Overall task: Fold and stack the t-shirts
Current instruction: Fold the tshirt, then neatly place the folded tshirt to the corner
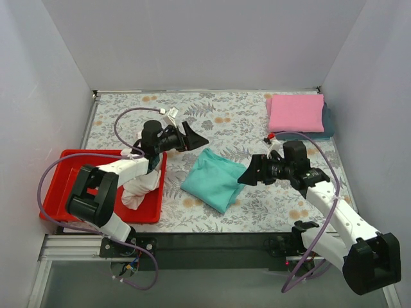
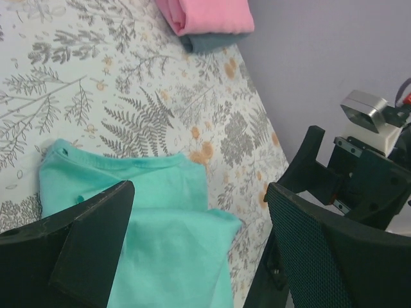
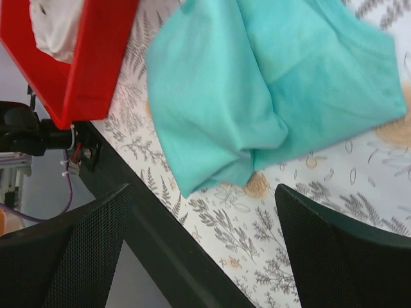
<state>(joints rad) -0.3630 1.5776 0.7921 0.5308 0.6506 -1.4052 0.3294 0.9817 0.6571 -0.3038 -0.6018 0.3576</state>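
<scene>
A folded teal t-shirt lies mid-table; it shows in the left wrist view and in the right wrist view. A folded pink t-shirt lies on a dark blue-grey one at the far right, also in the left wrist view. A white t-shirt is crumpled in the red tray. My left gripper is open and empty, above the table left of the teal shirt. My right gripper is open and empty, just right of the teal shirt.
The table has a fern-print cover. White walls close in the back and both sides. A black rail runs along the near edge. The red tray sits at the near left, its corner in the right wrist view.
</scene>
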